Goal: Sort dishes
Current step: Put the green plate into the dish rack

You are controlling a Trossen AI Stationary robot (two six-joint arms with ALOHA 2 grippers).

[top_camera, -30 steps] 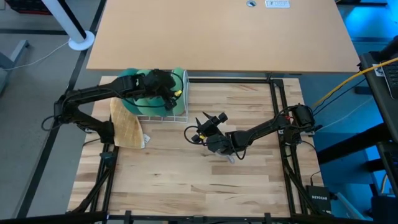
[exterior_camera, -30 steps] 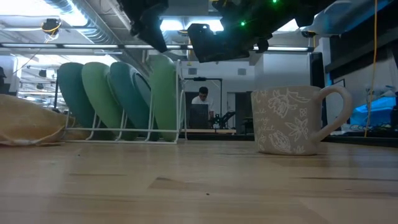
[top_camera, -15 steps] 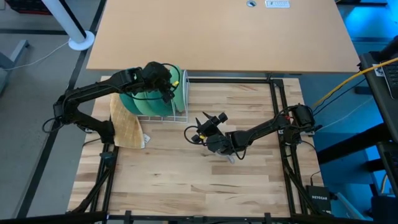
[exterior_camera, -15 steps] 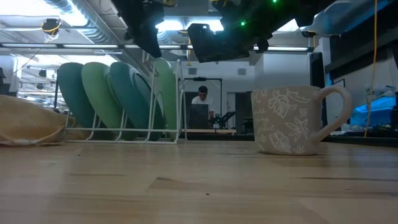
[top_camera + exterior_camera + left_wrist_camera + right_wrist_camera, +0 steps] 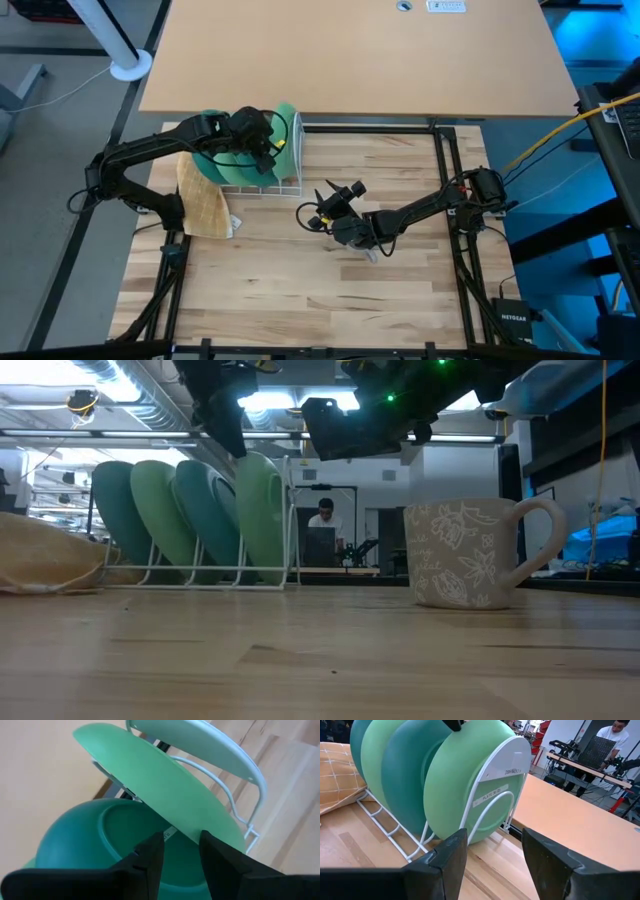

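Four plates point(image 5: 185, 520) are racked point(image 5: 270, 575); the mug point(image 5: 465, 555) is left on the bench point(image 5: 320, 660) — left hand point(image 5: 262, 140) parted above the plates, right hand point(image 5: 322, 205) parted, empty.

The counter point(image 5: 330, 290) is pale wood laid in narrow planks, with visible grain and a soft, low sheen. On it stands a rack point(image 5: 485, 815) of thin wire coated in glossy white. The plates point(image 5: 455, 785) in the rack look like smooth moulded plastic or glazed ware, which one cannot be told; the light green ones are satin, and the dark teal plate point(image 5: 100, 840) shows a faint gloss. Beside the rack lies a tan cloth point(image 5: 205, 208), soft and waffle-textured, matt. The mug point(image 5: 470, 555) near the rack looks like matt grey ceramic with a pale flower pattern. The arms above the rack are dark, matt plastic and metal.
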